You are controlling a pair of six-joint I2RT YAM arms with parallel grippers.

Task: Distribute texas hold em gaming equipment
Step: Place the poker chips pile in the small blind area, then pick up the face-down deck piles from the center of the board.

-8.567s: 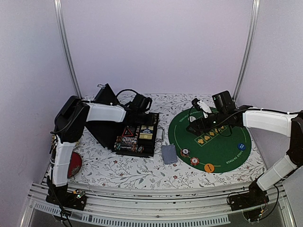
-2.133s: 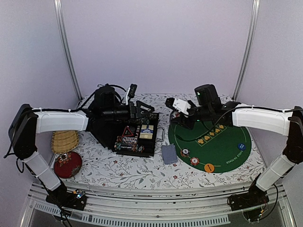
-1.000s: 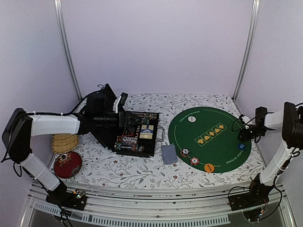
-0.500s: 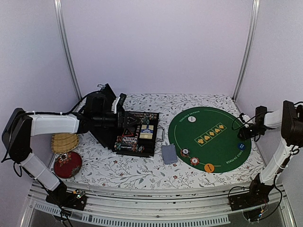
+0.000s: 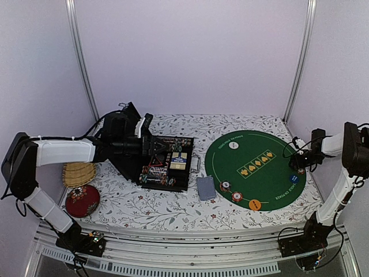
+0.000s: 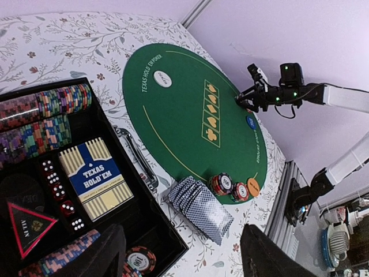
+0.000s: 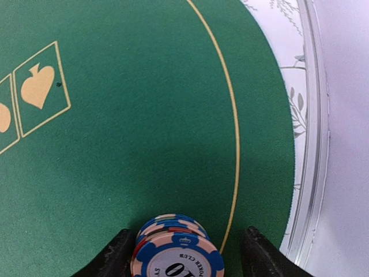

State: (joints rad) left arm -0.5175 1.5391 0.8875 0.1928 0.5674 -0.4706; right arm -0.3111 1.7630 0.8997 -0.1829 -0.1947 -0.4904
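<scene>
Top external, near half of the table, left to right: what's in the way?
Red ball → black case → card deck → chip stacks → orange disc → blue disc

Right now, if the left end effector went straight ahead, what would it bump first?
Probably the black case at its corner, with the playing cards just beyond; depth is unclear.

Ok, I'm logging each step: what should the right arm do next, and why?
Probably raise the right gripper, leaving the chip stack there: it sits between the fingers on the green mat, inside the gold line near the right edge.
</scene>
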